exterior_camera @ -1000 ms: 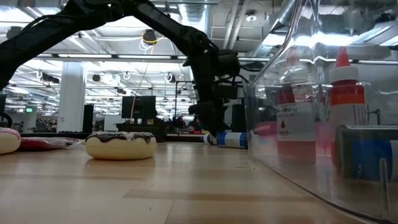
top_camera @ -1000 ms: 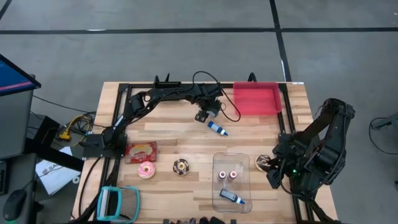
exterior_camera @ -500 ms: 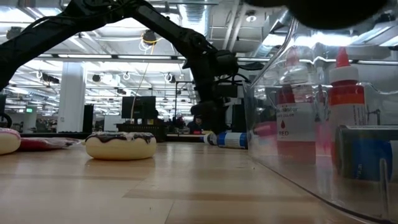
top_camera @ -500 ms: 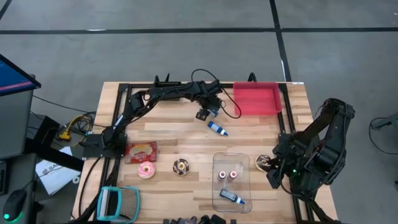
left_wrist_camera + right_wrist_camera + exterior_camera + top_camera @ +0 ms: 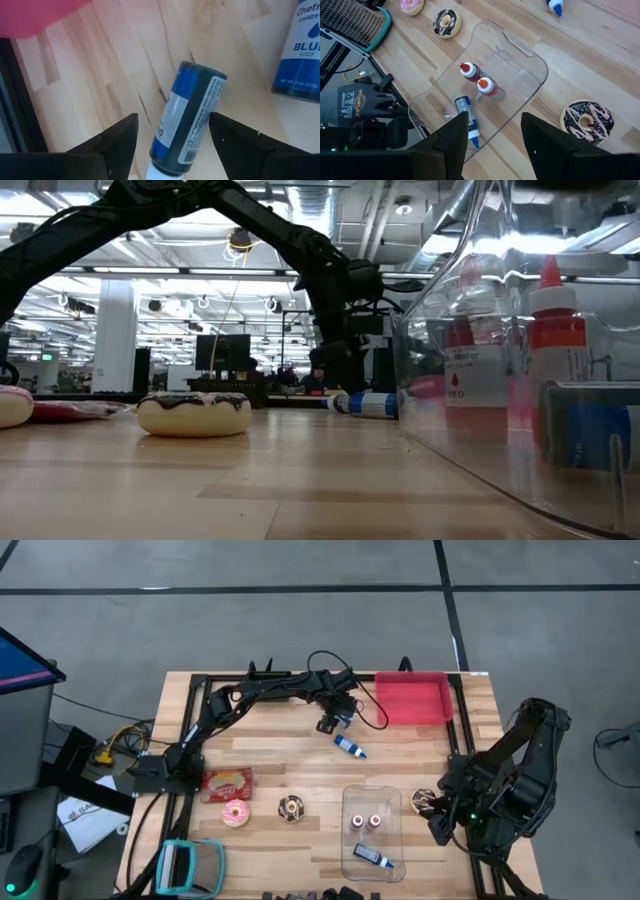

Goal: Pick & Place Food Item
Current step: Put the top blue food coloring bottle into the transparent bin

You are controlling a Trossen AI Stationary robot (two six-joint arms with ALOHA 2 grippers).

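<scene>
A blue candy-colour bottle [image 5: 187, 117] lies on its side on the wood. My left gripper [image 5: 173, 116] stands open over it, one finger on either side, apart from it. A second blue bottle [image 5: 300, 50] lies beside it. In the high view this gripper [image 5: 329, 724] is at the far middle, with a blue bottle [image 5: 349, 747] just nearer than it. My right gripper [image 5: 437, 823] hangs open, high over the near right, by a chocolate donut [image 5: 425, 803]. Another chocolate donut [image 5: 291, 807] and a pink one [image 5: 236, 812] lie flat at the near left.
A clear container [image 5: 372, 802] at the near middle holds two red bottles [image 5: 480, 80] and a blue one [image 5: 467, 122]. A red tray [image 5: 413, 698] stands at the far right. A red snack packet [image 5: 227, 782] and a teal basket [image 5: 190, 865] are on the left.
</scene>
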